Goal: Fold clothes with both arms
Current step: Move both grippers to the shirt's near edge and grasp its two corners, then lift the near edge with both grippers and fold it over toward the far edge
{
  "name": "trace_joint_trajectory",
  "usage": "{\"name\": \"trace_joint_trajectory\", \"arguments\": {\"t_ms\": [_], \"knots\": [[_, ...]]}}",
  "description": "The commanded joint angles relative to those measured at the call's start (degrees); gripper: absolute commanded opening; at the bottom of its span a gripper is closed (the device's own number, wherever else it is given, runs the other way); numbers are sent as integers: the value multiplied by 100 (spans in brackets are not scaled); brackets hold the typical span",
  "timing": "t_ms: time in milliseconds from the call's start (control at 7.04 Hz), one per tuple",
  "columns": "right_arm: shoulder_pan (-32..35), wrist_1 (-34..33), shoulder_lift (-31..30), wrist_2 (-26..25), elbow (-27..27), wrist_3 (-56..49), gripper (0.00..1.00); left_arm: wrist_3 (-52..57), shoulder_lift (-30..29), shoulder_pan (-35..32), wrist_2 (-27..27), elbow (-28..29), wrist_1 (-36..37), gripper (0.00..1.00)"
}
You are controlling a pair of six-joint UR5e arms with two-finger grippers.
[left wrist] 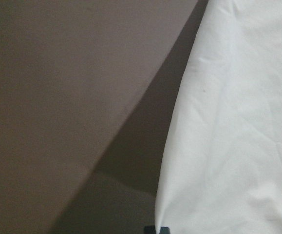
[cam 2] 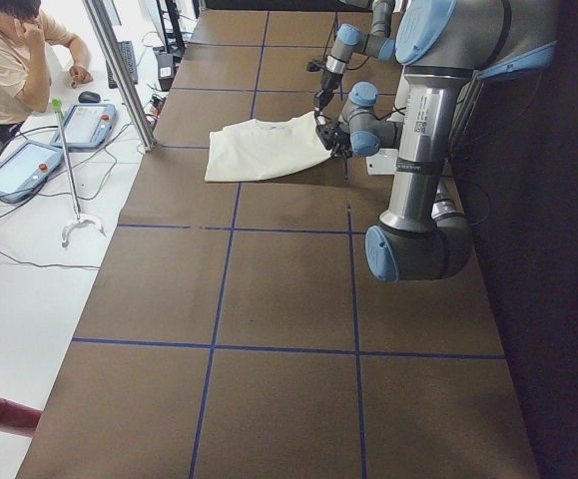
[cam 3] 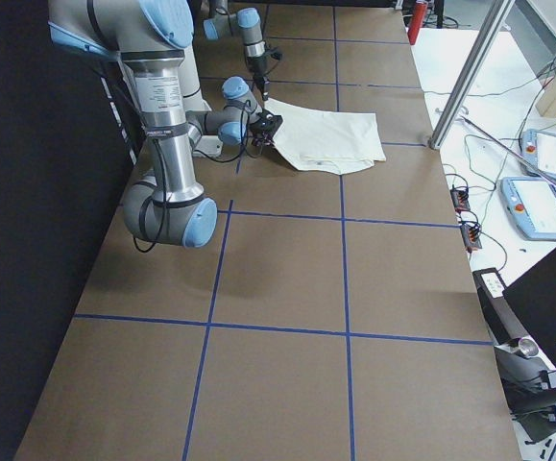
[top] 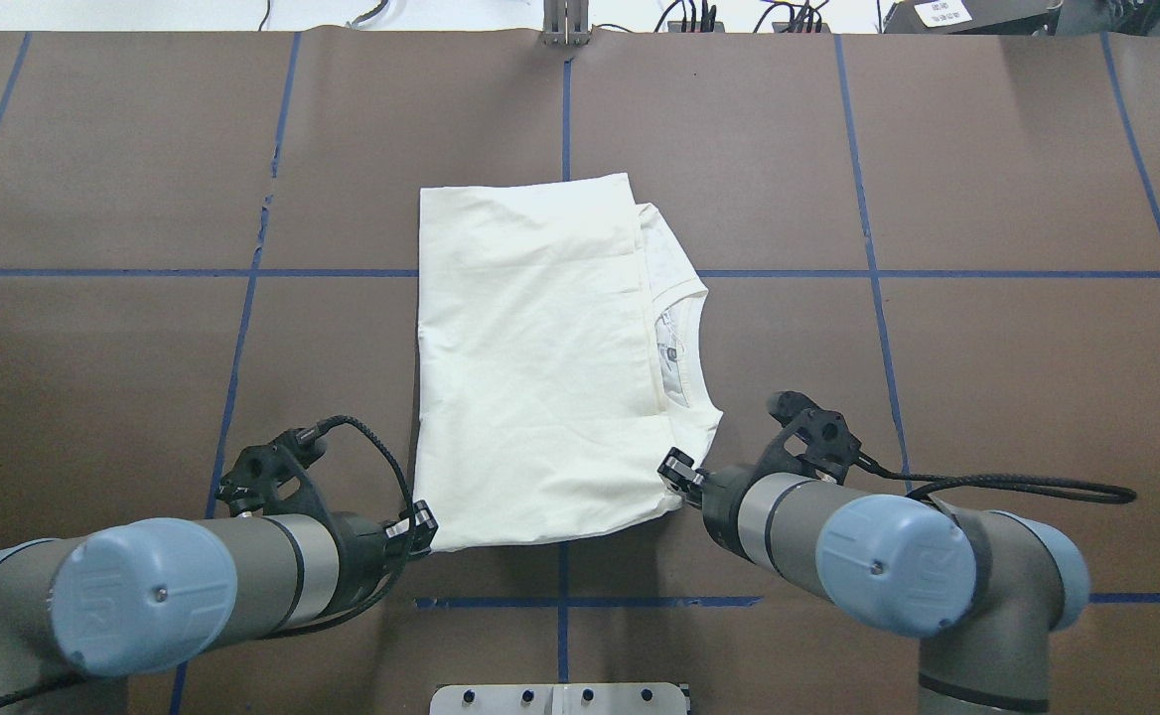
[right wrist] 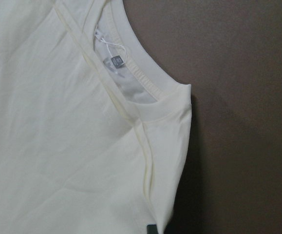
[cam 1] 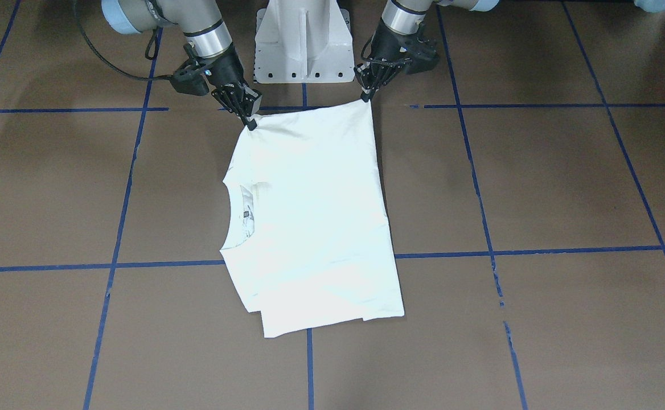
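Note:
The cream-white shirt (cam 1: 310,228) lies folded on the brown table with its plain side up. Its neckline and label (top: 674,348) point toward my right side. My left gripper (top: 428,526) is shut on the near corner on my left, and cloth gathers toward its fingertips in the left wrist view (left wrist: 238,122). My right gripper (top: 674,475) is shut on the near corner by the collar, where the right wrist view shows the neck band (right wrist: 145,83). In the front-facing view both pinched corners show, the left gripper (cam 1: 365,97) and the right gripper (cam 1: 250,122). The print is hidden.
The white pedestal base (cam 1: 303,40) stands just behind the shirt's near edge. Blue tape lines (top: 565,273) grid the brown table. Off the table's left end a person (cam 2: 9,60) sits beside teach pendants (cam 2: 89,125) and a metal post (cam 2: 119,75).

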Motion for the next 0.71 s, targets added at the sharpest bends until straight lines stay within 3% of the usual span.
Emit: {"name": "trace_joint_trajectory", "arguments": {"t_ms": [0, 142, 426, 568], "knots": [[-213, -9, -438, 10, 804, 122, 0, -338, -175, 232, 0, -340, 185, 0], [-213, -9, -368, 10, 772, 113, 0, -242, -499, 137, -9, -271, 534, 0], [302, -9, -220, 45, 562, 52, 0, 500, -642, -756, -35, -227, 652, 0], [723, -18, 312, 132, -14, 34, 0, 862, -695, -1187, -53, 44, 617, 0]]}}
